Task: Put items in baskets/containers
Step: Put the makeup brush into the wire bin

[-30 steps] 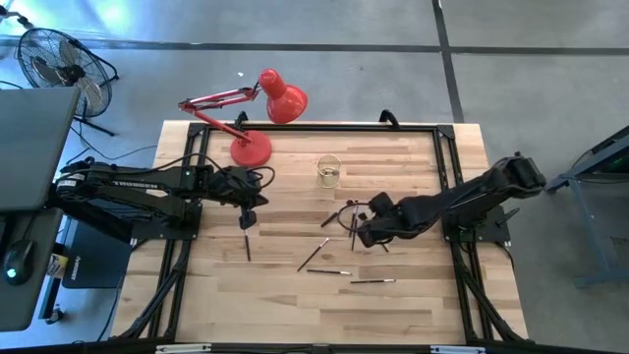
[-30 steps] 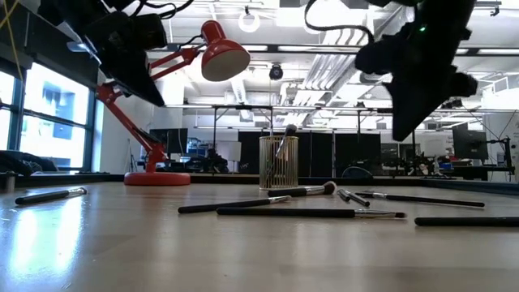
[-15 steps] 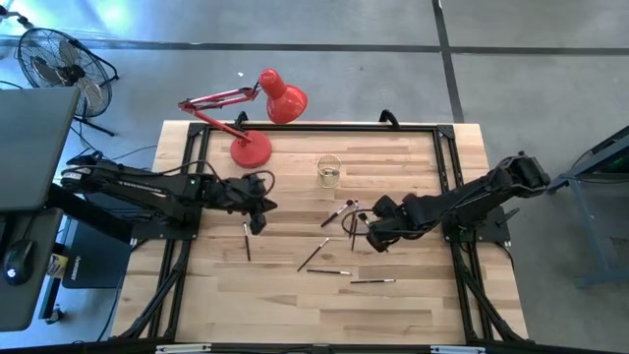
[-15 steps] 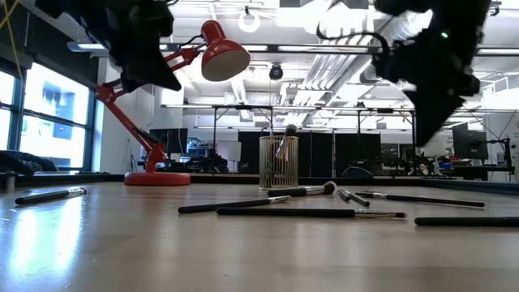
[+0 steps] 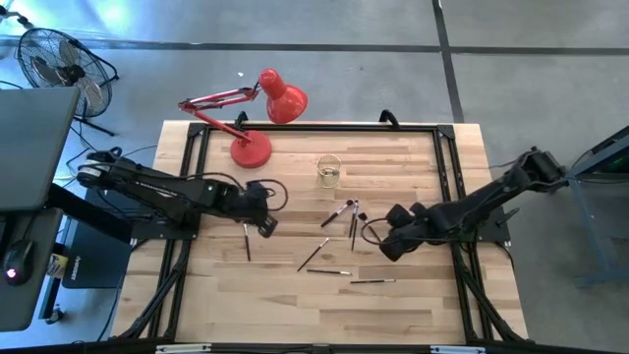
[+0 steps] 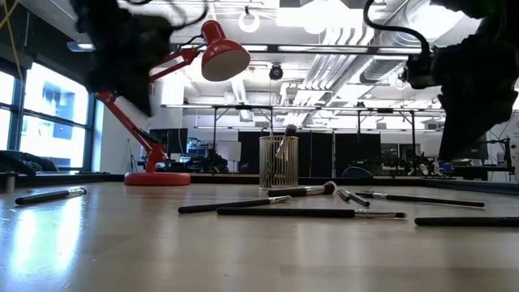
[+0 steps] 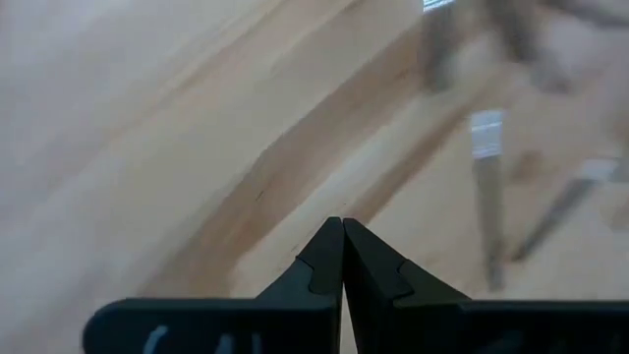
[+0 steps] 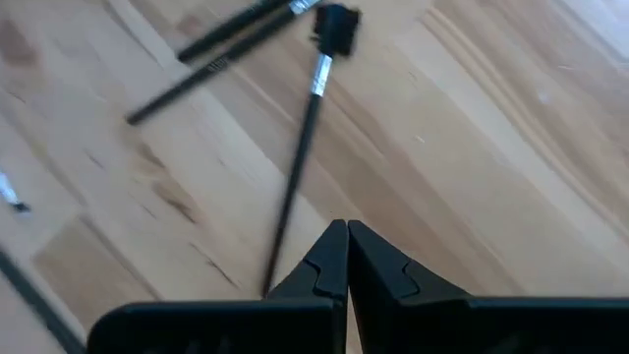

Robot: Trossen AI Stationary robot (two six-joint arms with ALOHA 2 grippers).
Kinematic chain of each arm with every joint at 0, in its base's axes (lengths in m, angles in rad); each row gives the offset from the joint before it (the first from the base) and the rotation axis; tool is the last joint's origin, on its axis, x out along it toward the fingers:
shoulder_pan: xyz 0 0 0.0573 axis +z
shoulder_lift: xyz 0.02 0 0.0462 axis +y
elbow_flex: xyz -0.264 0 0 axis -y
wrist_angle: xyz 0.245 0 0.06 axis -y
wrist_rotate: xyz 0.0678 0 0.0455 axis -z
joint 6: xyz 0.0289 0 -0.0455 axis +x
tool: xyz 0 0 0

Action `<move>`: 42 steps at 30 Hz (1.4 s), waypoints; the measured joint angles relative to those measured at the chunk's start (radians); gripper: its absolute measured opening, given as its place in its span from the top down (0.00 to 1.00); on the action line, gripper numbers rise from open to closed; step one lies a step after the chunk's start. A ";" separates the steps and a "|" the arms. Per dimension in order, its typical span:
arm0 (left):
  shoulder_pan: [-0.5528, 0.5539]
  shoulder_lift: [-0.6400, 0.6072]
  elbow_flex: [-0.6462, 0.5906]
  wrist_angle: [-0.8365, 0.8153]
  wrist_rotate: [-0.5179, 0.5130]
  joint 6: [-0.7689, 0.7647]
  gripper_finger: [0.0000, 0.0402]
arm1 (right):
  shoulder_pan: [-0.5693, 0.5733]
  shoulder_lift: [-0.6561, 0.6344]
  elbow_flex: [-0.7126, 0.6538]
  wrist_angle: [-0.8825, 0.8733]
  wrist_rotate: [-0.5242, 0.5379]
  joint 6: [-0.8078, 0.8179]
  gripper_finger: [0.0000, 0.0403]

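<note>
At table centre, brushes point(image 5: 339, 212) lie at 10 o'clock of right gripper point(image 5: 386, 250), fingers together, empty. Left gripper point(image 5: 266, 225) pinched together near lone brush point(image 5: 247, 241).

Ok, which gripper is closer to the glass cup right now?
Left, though only narrowly. The left gripper hangs shut to the cup's left and nearer the table's front edge. The right gripper, also shut, sits farther forward on the cup's right, past the scattered brushes.
</note>
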State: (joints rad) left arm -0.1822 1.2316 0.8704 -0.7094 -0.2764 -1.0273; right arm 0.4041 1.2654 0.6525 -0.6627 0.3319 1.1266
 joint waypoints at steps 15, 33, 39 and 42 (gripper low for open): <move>-0.129 0.001 -0.076 -0.206 0.116 -0.598 0.89 | 0.003 -0.043 -0.101 0.222 -0.011 -0.033 1.00; -0.132 0.219 -0.120 -0.102 0.167 -0.685 0.77 | 0.003 -0.043 -0.101 0.228 -0.028 -0.129 1.00; -0.132 0.300 -0.115 -0.058 0.184 -0.679 0.77 | 0.003 -0.043 -0.101 0.228 -0.029 -0.136 1.00; -0.132 0.324 -0.115 -0.052 0.190 -0.649 0.77 | 0.003 -0.042 -0.101 0.228 -0.029 -0.139 1.00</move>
State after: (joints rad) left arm -0.3141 1.5559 0.7551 -0.7614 -0.0868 -1.6768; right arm 0.4068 1.2230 0.5514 -0.4345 0.3032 0.9881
